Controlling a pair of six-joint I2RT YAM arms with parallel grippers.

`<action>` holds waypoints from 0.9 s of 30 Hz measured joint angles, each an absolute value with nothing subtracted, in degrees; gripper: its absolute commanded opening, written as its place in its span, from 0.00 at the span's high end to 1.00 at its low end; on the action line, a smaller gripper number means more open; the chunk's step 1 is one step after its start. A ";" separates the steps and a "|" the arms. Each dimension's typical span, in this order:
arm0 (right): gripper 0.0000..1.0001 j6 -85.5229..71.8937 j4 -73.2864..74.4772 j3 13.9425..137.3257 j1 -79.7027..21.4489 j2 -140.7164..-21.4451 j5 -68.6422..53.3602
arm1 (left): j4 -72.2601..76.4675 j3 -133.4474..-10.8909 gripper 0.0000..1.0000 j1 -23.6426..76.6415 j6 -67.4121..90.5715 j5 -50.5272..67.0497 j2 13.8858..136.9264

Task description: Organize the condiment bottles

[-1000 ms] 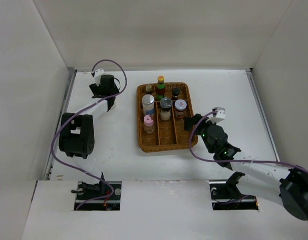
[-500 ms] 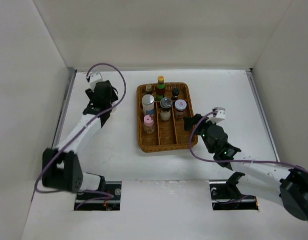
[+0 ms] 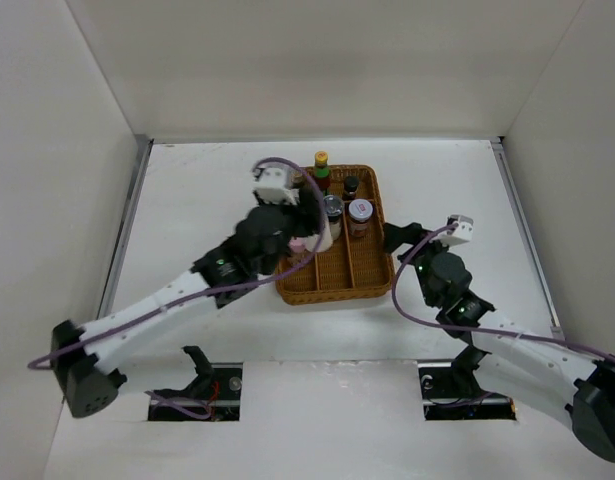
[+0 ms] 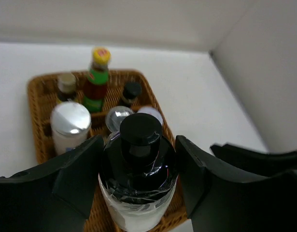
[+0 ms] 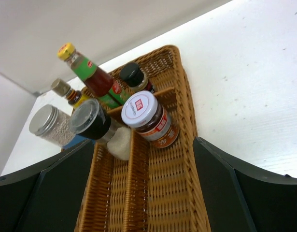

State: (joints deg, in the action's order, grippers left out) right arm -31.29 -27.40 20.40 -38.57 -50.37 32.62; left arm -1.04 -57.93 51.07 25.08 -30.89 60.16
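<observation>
Left fingers (image 4: 73,176) are clamped on a black-capped bottle (image 4: 140,162), which is held upright over the left side of the tray (image 4: 38,99). Right fingers (image 5: 51,193) are spread and empty, just beside the tray's right rim. Other bottles (image 4: 96,72) are stood in the tray's far half. A placing step is judged to be in hand. Next, a free slot must be found and the bottle lowered without neighbours being knocked.

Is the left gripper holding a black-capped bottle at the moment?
Yes, the left wrist view shows the black-capped bottle clamped between the fingers of the left gripper.
</observation>
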 measured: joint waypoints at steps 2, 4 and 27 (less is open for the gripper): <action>0.10 -31.29 -27.00 20.18 -38.20 -49.06 33.34 | 0.34 -57.12 0.63 53.98 25.06 -30.55 66.35; 0.10 -31.31 -26.17 20.03 -38.02 -47.29 34.11 | 1.04 -56.40 0.63 55.27 25.04 -30.09 71.77; 0.08 -31.33 -23.38 19.64 -36.40 -44.07 37.63 | 12.25 -51.81 0.10 58.65 26.06 -33.50 90.91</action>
State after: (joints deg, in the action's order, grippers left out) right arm -31.33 -23.38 19.64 -36.40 -44.07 37.63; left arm 12.25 -51.81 58.65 26.06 -33.50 90.91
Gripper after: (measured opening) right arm 0.913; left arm 0.814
